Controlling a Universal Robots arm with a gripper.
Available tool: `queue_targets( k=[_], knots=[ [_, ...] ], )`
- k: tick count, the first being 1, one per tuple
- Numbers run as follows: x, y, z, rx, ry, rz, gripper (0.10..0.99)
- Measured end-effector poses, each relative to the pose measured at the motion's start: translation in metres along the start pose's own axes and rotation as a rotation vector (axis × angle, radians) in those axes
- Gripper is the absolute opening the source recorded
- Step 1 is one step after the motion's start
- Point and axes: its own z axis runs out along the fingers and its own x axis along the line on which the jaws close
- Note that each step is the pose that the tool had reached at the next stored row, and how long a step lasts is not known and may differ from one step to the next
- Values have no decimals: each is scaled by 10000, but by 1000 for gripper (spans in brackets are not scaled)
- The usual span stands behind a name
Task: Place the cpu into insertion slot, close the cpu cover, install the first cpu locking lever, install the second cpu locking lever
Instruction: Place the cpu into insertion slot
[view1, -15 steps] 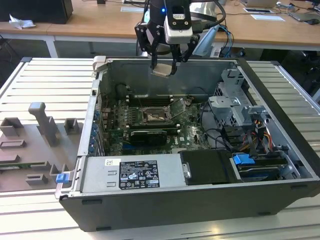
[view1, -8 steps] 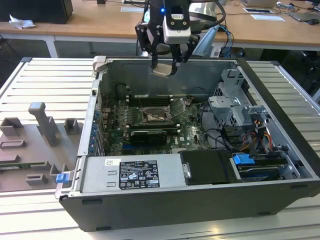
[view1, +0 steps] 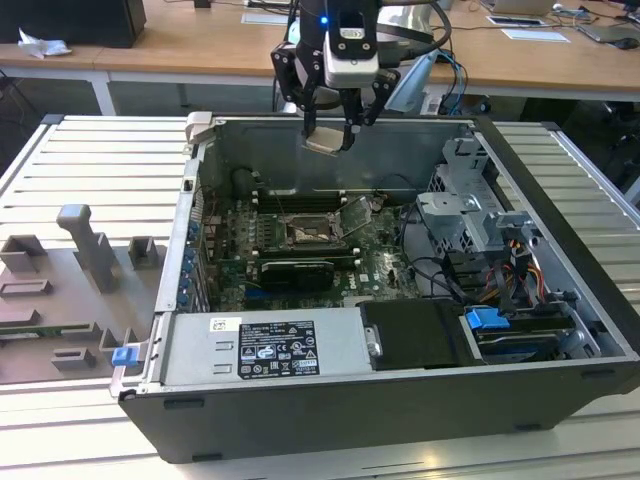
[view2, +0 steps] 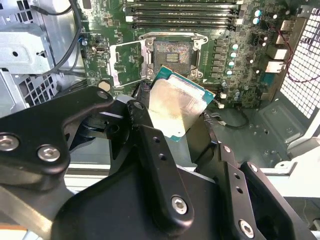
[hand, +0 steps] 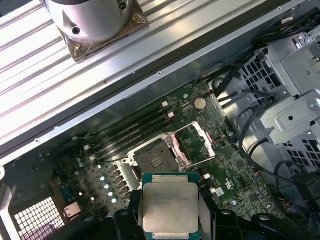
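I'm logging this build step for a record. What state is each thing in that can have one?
cpu: held in the air above the motherboard, not seated.
tool: shut on the cpu.
cpu cover: swung open.
insertion slot: uncovered, no chip in it.
computer case: lying on its side, side panel off.

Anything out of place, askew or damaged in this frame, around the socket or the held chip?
Nothing stands out. The gripper holds the cpu above the open computer case. The insertion slot lies empty, with the cpu cover swung open beside it. No damage shows.
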Motion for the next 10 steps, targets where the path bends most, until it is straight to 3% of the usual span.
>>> queue_targets(
  k=[10],
  knots=[
    [0, 0, 1, -8, -34, 381, 537]
  ],
)
